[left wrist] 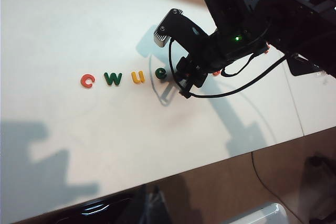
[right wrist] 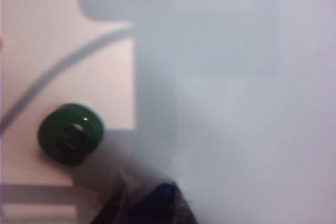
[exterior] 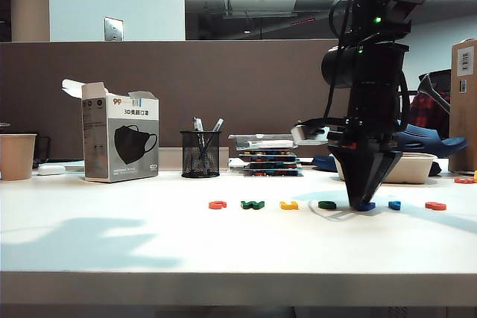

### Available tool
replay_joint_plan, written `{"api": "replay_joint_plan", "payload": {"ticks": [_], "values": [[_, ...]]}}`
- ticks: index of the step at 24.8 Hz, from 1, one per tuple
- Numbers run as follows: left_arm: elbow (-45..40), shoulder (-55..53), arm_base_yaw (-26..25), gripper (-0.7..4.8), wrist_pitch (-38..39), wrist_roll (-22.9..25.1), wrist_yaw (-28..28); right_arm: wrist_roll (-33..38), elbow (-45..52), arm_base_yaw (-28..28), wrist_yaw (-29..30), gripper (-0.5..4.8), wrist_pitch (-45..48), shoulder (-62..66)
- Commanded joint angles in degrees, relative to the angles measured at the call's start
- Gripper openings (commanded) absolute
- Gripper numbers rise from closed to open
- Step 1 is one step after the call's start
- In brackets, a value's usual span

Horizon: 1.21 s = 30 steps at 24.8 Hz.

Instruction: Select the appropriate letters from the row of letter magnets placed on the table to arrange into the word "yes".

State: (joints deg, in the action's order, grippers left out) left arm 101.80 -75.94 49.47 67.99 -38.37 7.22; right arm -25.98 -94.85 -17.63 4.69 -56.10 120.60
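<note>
Mesh pen cup (exterior: 200, 154) on the table (exterior: 149, 236) holds pens. Row of letter magnets (exterior: 252, 204): seven counted, namely two red-orange, two green, one yellow, two blue. Right hand (exterior: 364, 200) is down on the dark blue letter (exterior: 365, 205), fingers narrowing about it; grip unconfirmed. Left hand barely in view.

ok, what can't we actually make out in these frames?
- Dark blue letter: exterior view, right gripper covers most of it; shape unreadable.
- Right jaws: whether they grip it; right wrist view is blurred.
- Light blue letter: hidden behind the right arm in the left wrist view.
- Left gripper: only blurred fingertips in view.
- Green round letter: blurred close-up.
</note>
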Motion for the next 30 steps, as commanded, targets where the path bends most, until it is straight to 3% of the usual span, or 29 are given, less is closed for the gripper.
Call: {"api": "replay_joint_plan", "payload": {"ticks": [1, 9, 25, 30], "values": [[0.15, 0.15, 0.04, -0.05, -0.39, 0.24, 0.31, 0.02, -0.07, -0.02, -1.16, 0.78, -0.37, 0.07], [0.15, 0.15, 0.04, -0.05, -0.42, 0.24, 0.33, 0.04, -0.07, -0.13, -0.87, -0.06, 0.90, 0.07], [0.15, 0.15, 0.04, -0.05, -0.42, 0.24, 0.31, 2.49, -0.39, -0.92, 1.11, -0.06, 3.76, -3.43], [0.15, 0.15, 0.04, -0.05, -0.39, 0.24, 0.31, 6.99, -0.39, -0.94, 1.64, -0.06, 3.19, -7.58]]}}
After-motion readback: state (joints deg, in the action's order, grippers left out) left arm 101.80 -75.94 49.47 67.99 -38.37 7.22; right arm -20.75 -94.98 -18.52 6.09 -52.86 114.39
